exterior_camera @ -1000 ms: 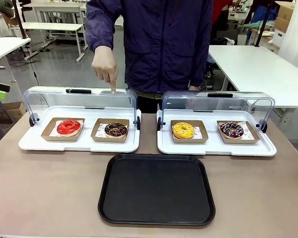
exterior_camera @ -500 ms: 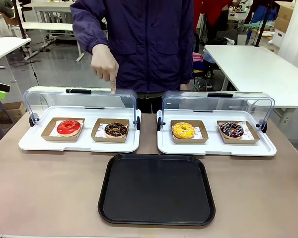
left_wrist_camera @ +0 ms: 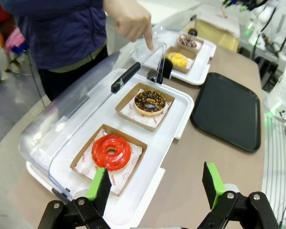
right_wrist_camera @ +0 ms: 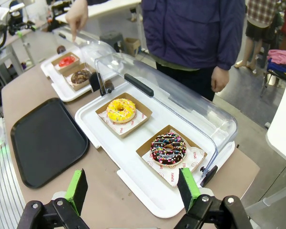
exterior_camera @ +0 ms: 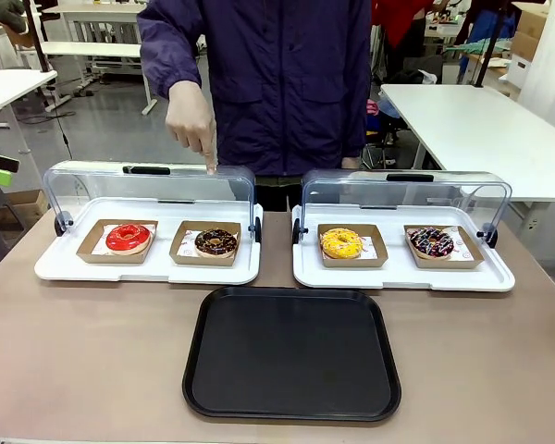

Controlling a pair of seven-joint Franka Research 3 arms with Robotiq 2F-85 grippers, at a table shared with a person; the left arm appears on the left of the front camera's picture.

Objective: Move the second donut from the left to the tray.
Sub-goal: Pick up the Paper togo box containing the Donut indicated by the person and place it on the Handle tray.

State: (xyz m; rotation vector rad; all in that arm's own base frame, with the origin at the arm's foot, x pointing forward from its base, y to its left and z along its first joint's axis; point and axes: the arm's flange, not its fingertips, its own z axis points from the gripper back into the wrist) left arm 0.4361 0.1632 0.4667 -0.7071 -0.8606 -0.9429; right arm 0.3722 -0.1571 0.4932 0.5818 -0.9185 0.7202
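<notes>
While the brown bench [exterior_camera: 92,370] carries everything, a person [exterior_camera: 287,83] in a dark blue jacket stands at its far side. The black tray [exterior_camera: 291,351] lies at the near middle, just in front of two white display trays with raised clear lids. In the left display tray [exterior_camera: 148,270], right of a red donut [exterior_camera: 129,237], sits the chocolate donut [exterior_camera: 215,242] in its cardboard holder. The person's hand [exterior_camera: 192,116] points a finger down at the lid above it. The left pincer [left_wrist_camera: 156,175] and the right pincer [right_wrist_camera: 132,180] are spread wide, holding nothing.
</notes>
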